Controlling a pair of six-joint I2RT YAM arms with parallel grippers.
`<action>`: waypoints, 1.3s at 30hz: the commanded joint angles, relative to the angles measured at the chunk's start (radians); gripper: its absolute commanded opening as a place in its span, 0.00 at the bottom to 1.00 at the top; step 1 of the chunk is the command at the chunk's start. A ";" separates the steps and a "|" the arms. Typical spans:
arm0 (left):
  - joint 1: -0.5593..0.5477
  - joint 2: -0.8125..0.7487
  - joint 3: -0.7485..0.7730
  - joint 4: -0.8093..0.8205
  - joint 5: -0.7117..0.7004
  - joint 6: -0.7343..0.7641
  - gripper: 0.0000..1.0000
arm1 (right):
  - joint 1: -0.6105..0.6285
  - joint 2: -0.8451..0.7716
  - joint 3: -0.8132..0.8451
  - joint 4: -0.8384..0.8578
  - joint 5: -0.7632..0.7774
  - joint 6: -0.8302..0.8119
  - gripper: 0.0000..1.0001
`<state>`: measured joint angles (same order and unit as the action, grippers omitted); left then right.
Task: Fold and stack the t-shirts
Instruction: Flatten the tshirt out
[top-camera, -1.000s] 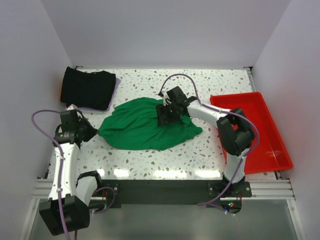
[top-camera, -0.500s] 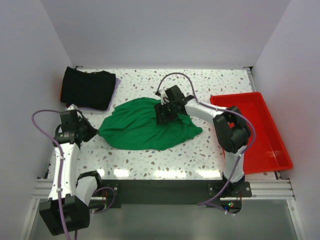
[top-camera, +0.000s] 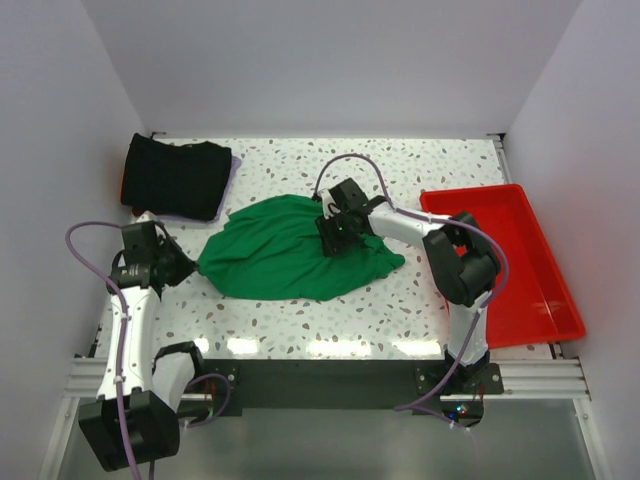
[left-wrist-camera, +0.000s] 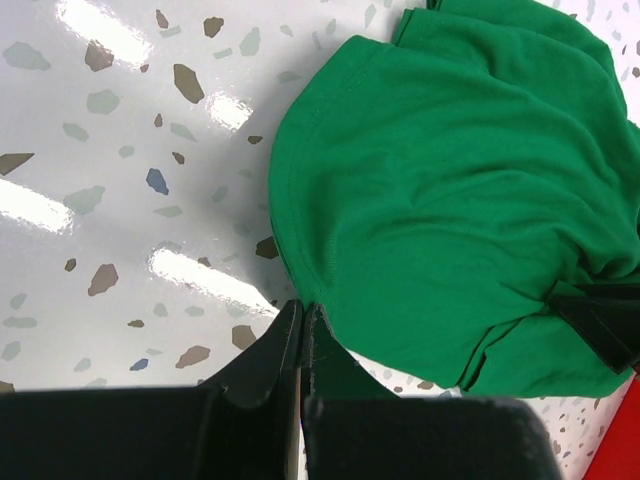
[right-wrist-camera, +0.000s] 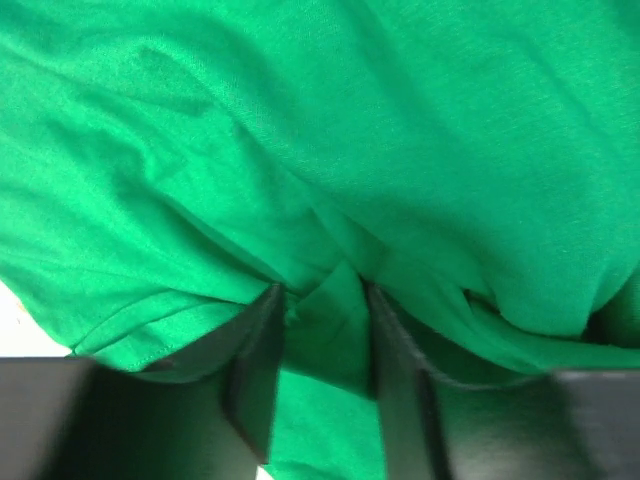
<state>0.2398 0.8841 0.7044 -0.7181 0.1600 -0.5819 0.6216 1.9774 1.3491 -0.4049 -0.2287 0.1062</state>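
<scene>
A bright green t-shirt (top-camera: 280, 255) lies crumpled in the middle of the speckled table. My right gripper (top-camera: 338, 235) presses down on its upper right part. In the right wrist view its fingers (right-wrist-camera: 255, 370) stand a little apart on either side of a raised fold of the green cloth (right-wrist-camera: 350, 120), pinching it (right-wrist-camera: 325, 300). My left gripper (top-camera: 180, 266) is raised at the shirt's left edge. It is shut (left-wrist-camera: 301, 308), tips pinching the hem of the green shirt (left-wrist-camera: 460, 180). Folded black t-shirts (top-camera: 178, 178) are stacked at the back left.
A red plastic tray (top-camera: 500, 192) stands at the right side of the table. A purple edge (top-camera: 235, 165) and a red edge (top-camera: 123, 186) peek from under the black stack. White walls close in the table on three sides.
My right gripper's fingers have drawn together on the green cloth, and the wrist has shifted slightly. The left arm has stayed in place.
</scene>
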 joint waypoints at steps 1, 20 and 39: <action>0.000 -0.008 0.001 0.019 0.016 0.021 0.00 | 0.004 -0.054 -0.007 -0.002 0.017 -0.017 0.37; 0.001 0.199 0.113 0.206 -0.049 0.030 0.00 | 0.001 -0.319 0.010 -0.121 0.115 0.084 0.00; 0.000 0.487 0.636 0.263 -0.019 -0.044 0.00 | -0.329 -0.500 0.366 -0.164 0.143 0.178 0.00</action>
<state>0.2398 1.3594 1.1847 -0.5117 0.1276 -0.5961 0.3054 1.5043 1.5631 -0.5800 -0.0742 0.2844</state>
